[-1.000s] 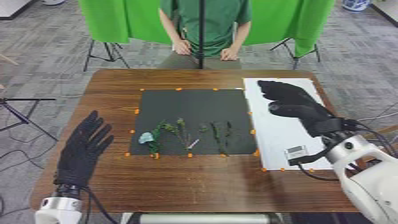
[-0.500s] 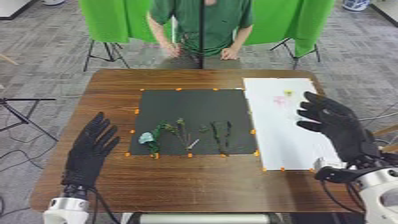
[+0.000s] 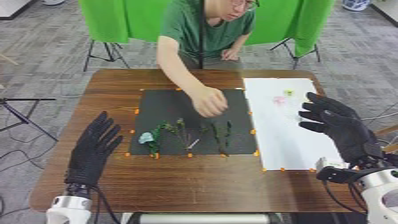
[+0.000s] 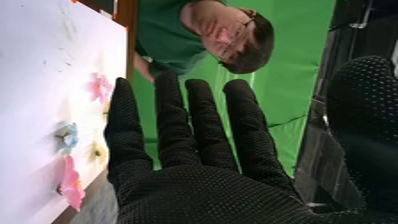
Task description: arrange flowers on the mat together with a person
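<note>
Your left robot hand [image 3: 90, 157] is at the left of the dark mat [image 3: 164, 107], with its fingers straight and apart. Your right robot hand [image 3: 352, 138] is near the right edge of the white sheet [image 3: 275, 132], fingers also straight and apart. On the mat you see one pale blue flower [image 3: 146, 137] and, to its right, green stems [image 3: 183, 133]. On the sheet lies a pink flower [image 4: 71, 183]. The person's hand [image 3: 210, 102] is over the mat, beyond these stems.
</note>
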Robot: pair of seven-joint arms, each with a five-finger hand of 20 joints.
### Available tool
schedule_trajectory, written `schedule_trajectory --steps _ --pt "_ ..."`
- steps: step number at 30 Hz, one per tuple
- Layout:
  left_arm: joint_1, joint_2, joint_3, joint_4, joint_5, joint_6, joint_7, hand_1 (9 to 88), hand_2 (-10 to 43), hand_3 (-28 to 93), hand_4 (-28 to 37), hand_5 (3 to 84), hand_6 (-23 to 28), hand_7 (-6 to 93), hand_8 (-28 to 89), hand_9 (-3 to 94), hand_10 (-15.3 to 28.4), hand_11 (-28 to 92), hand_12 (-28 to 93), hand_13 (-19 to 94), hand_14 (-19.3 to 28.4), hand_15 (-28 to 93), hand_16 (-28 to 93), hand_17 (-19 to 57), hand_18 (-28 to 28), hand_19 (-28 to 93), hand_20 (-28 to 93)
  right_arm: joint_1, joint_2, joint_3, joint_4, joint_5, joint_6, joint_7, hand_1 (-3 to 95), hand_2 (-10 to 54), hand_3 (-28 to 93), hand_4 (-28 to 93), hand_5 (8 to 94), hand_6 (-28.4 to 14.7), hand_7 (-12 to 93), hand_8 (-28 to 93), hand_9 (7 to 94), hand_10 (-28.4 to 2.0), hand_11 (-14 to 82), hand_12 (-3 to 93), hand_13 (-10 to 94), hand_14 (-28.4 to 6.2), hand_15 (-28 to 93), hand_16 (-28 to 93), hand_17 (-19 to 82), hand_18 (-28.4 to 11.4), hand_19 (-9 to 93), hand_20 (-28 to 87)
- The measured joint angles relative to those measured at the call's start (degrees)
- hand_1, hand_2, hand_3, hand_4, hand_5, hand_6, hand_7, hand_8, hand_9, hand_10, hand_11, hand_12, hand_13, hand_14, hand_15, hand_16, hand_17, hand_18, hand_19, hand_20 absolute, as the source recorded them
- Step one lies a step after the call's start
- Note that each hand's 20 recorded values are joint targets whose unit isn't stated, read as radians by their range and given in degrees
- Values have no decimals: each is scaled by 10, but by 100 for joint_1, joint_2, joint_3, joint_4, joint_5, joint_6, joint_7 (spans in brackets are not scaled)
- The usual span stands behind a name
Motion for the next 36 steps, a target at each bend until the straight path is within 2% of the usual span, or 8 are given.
schedule_trajectory --steps 14,21,36 --pt "-1 -9 -57 0 -13 -1 -34 300 -65 670 -258 253 20 198 -109 176 93 177 148 168 117 137 67 -110 200 379 67 139 -96 -370 152 -99 6 -65 207 -55 851 -236 354 -46 170 -106 355 -140 117 222 306 -123 210 278 61 -225 465 261" --pt "-161 46 -23 36 -14 -19 -32 299 -65 671 -258 254 21 199 -110 176 93 176 148 168 117 138 66 -110 200 379 67 288 -143 -457 215 -126 -1 -95 207 -55 852 -237 355 -46 169 -106 358 -141 118 221 307 -123 218 271 62 -224 466 259" --pt "-93 44 -2 22 -21 -18 -27 299 -63 671 -257 256 22 199 -110 178 94 179 147 170 118 139 66 -110 200 380 66 434 -136 -531 249 -178 26 -134 208 -56 859 -238 361 -48 174 -106 364 -143 145 231 306 -123 228 262 65 -223 470 260"
